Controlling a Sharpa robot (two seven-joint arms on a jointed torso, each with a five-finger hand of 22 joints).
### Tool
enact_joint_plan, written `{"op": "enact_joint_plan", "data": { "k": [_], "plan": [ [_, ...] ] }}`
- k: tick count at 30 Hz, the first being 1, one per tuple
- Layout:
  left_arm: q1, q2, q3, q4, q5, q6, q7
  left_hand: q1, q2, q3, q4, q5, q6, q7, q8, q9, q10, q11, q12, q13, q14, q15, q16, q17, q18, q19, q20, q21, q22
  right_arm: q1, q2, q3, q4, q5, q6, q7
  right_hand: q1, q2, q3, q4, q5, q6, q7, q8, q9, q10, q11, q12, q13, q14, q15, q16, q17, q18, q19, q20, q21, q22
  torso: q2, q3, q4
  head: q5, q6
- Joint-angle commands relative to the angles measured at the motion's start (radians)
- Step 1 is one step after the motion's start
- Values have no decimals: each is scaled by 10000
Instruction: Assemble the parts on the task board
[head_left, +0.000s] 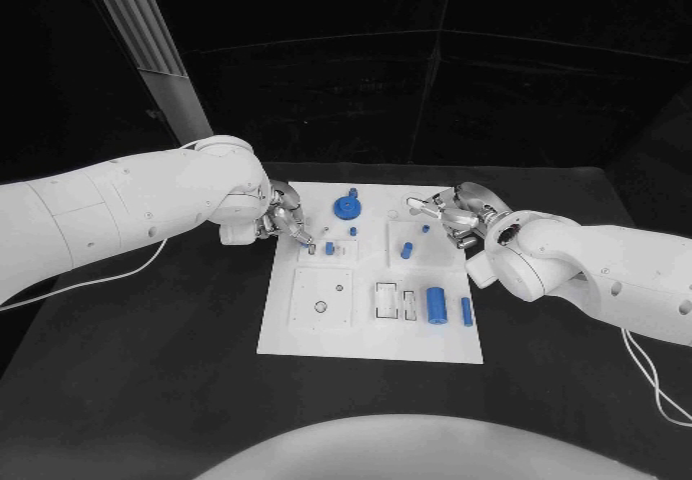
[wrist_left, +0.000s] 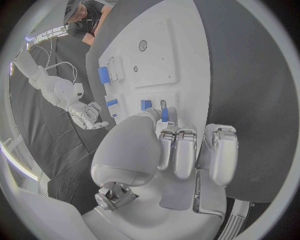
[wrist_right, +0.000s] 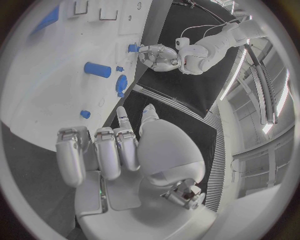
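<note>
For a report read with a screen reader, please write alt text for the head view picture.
A white task board lies on a black table with small blue parts on it, among them a blue gear. The left hand is at the board's far left edge, over a small blue part. The right hand is at its far right corner.

The task board (head_left: 368, 340) lies mid-table (head_left: 144, 380). The gear (head_left: 346, 207) sits at its far edge, a large cylinder (head_left: 436, 305) and a slim peg (head_left: 467, 311) side by side near its right edge, the left hand (head_left: 274, 220) over its far left corner, the right hand (head_left: 459, 212) at its far right
</note>
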Motion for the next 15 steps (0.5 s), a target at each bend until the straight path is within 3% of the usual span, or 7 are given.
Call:
{"op": "enact_joint_plan", "data": {
  "k": [1, 15],
  "plan": [
    [-12, 45, 4, -48, -106, 80, 184, 14, 42, 86, -17, 39, 226, -215, 39, 13, 1040, -42, 8, 2605, 1038, -45, 31, 2635, -65, 1036, -82, 39, 2632, 14, -7, 4, 11, -36, -27, 41, 10, 68, -73, 5, 37, -66, 26, 62, 17, 1041, 58, 25, 2629, 1040, -5, 24, 2635, -74, 1036, 47, 32, 2635, -3, 0, 6, -20, -25],
    [-45, 117, 5, -99, -106, 260, 152, -5, 29, 122, 1, -9, 179, -196, 11, 15, 1040, -27, 8, 2605, 1038, -40, 31, 2635, -65, 1036, -81, 39, 2632, 15, 4, 4, 4, -36, -6, 20, 10, 68, -73, 5, 37, -66, 26, 62, 17, 1041, 58, 25, 2629, 1040, -5, 24, 2635, -74, 1036, 47, 32, 2635, 1, -6, 0, -57, -38]
  ]
}}
